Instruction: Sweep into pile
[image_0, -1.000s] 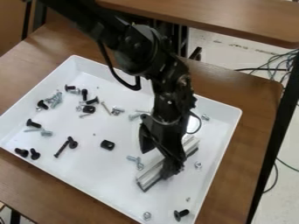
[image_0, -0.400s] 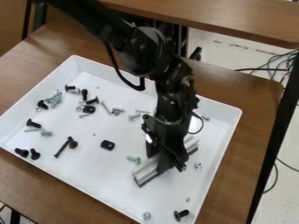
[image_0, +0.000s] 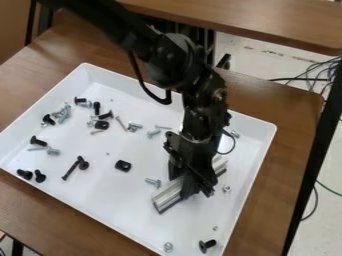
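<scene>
My gripper (image_0: 190, 184) hangs over the right part of the white tray (image_0: 110, 200), closed around the middle of a silver metal bar (image_0: 167, 196). The bar lies slanted, low at the tray floor, its ends showing on both sides of the gripper. Just left of it is a silver bolt (image_0: 153, 182). Black and silver screws are scattered over the tray's left half, among them a long black bolt (image_0: 71, 170), a black block (image_0: 123, 165) and a black screw (image_0: 38, 141). Another black screw (image_0: 208, 245) lies in the near right corner.
The tray's raised white walls surround the work, on a brown wooden table (image_0: 277, 165). Small nuts (image_0: 226, 189) lie right of the bar, and one silver nut (image_0: 167, 247) is near the front wall. A second wooden surface (image_0: 267, 22) stands behind.
The gripper has shifted slightly right, and the bar's near end slightly left and toward the tray's back. The arm's upper part moved a little right and down. Silver pieces beside the bar now show as one bolt.
</scene>
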